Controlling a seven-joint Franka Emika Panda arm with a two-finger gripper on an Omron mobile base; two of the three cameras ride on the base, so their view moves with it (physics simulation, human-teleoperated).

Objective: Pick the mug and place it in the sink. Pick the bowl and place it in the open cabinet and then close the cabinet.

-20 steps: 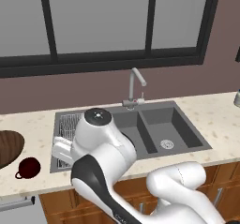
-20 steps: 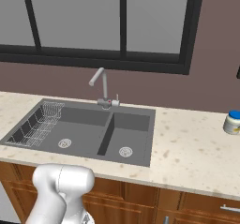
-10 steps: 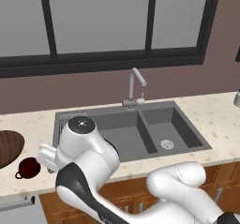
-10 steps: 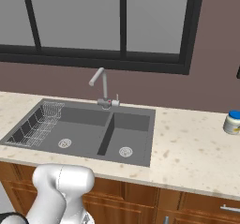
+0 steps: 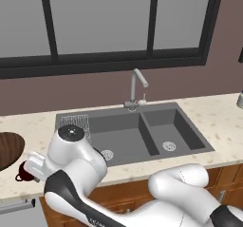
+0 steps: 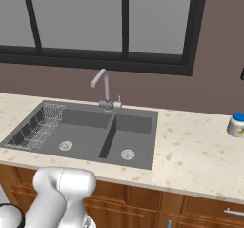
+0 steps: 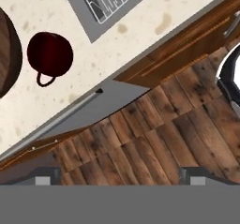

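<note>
The small dark maroon mug [image 7: 49, 53] stands upright on the speckled counter, its loop handle pointing toward the counter's front edge. Beside it lies the wide brown bowl [image 7: 6, 54], cut off by the frame edge. My gripper [image 7: 122, 176] is open, its fingertips [image 7: 44, 175] set wide apart, hovering above the counter's front edge with the mug ahead and off to one side. In the left base view the mug [image 5: 22, 174] peeks out behind my hand, next to the bowl [image 5: 7, 147]. The dark grey sink [image 5: 147, 138] sits to the right. No open cabinet is in view.
A wire rack [image 6: 38, 127] fills the left end of the sink's left basin and a silver faucet [image 6: 102, 86] rises behind it. A white jar with a blue lid [image 6: 236, 124] stands on the counter at far right. Wooden base cabinets [image 7: 178, 54] and a plank floor [image 7: 140, 143] lie below.
The arm has swung left from over the sink's left basin to the counter's front edge beside the mug. The gripper has stayed open. Mug and bowl have not moved.
</note>
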